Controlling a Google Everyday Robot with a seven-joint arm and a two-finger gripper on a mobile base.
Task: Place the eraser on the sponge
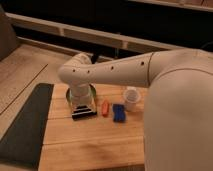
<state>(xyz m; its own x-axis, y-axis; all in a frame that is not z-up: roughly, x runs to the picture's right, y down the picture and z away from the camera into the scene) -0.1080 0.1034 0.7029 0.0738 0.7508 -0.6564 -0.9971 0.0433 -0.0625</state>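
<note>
Find tool (82, 103) left of centre, pointed down, well above the table. Cannot tell how far open, nor whether holding anything; treat contact with eraser as unconfirmed. Cannot pick out eraser for certain. Find sponge (118, 112) just right of centre, apart from eraser, top bare.

Faults to guard against, left to right:
1. Eraser: expect slip or tilt out of a shallow hold. Cause: flat shape, low sides, little to clamp.
2. Orange thing (105, 108), between tool and sponge: expect a sweep aside on a low carry. Cause: position on the straight path.
3. Sponge: expect overhang at both ends, and slide-off after an off-centre or high release. Cause: soft, and small.
4. Cup (131, 98), just up and right of sponge: expect a knock from tool or arm (120, 67) on approach. Cause: closeness to sponge.

Hidden or unclear, left to right:
1. Mat (25, 125), lower left: cut off by frame edge.
2. Eraser: not clearly made out.
3. Bowl (93, 92), behind tool: mostly covered; only a green edge visible.
4. Right third of frame: blocked by body (180, 115); surface there unseen.
</note>
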